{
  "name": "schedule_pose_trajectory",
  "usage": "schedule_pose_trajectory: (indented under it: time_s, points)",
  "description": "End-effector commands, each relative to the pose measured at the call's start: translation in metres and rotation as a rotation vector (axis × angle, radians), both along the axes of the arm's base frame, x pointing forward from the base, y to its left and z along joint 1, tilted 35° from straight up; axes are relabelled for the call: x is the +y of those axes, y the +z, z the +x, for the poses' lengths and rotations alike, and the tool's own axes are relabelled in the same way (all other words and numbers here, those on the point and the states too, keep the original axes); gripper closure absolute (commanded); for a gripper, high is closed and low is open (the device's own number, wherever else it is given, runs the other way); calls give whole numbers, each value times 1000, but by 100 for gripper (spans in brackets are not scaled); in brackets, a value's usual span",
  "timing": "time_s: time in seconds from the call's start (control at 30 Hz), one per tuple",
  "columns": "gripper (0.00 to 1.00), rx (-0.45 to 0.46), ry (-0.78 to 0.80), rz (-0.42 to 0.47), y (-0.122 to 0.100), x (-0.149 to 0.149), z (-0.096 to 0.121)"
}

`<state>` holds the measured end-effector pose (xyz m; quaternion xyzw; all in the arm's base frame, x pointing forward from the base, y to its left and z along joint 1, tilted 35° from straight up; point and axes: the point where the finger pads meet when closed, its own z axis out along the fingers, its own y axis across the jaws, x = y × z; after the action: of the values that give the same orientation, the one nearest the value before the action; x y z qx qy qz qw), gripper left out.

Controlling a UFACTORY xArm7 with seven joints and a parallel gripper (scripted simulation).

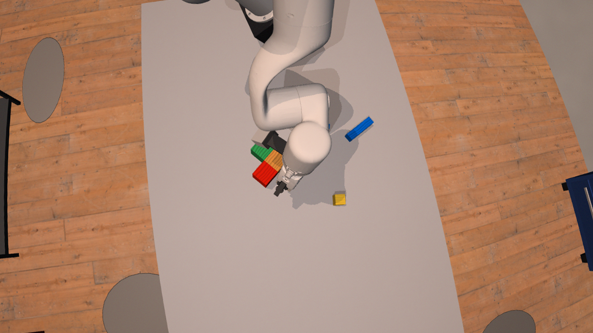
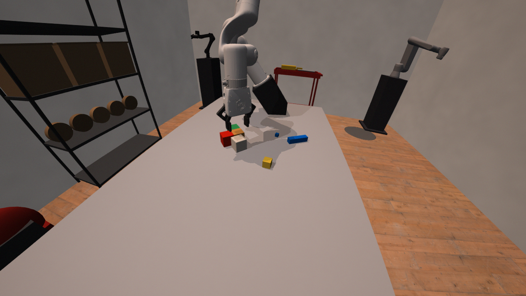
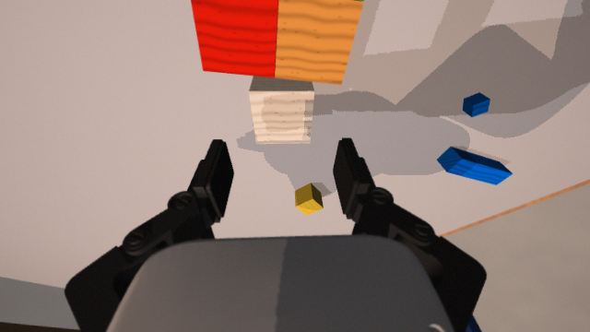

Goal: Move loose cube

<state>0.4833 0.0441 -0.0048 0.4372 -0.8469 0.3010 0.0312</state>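
A red cube [image 2: 225, 138], an orange cube [image 2: 238, 131] and a green cube [image 2: 235, 126] stand together in an L on the grey table. The red cube [image 3: 237, 37] and orange cube [image 3: 315, 39] also show at the top of the wrist view. The loose cream cube [image 2: 238, 143] stands on the table against the orange cube's near side, to the right of the red one; in the wrist view it [image 3: 281, 116] lies just beyond my fingertips. My gripper [image 2: 236, 124] [image 3: 283, 155] hangs above the cubes, pointing down, open and empty. In the overhead view the arm hides the cream cube.
A small yellow cube [image 2: 267, 162] lies alone towards the table's middle. A blue bar [image 2: 297, 139] and a tiny blue cube [image 2: 277, 134] lie to the right of the group. The table's edge [image 3: 512, 211] shows at the right of the wrist view.
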Motion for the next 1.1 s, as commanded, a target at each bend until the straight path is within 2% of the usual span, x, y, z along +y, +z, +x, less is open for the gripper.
schedule_pose_trajectory:
  time_s: [0.0, 0.5, 1.07]
  points:
    - [18, -3, 3, 2, 0, 1, 1]
    - [18, -3, 2, 2, -18, -11, 6]
    - [18, -3, 2, 2, -26, -16, 8]
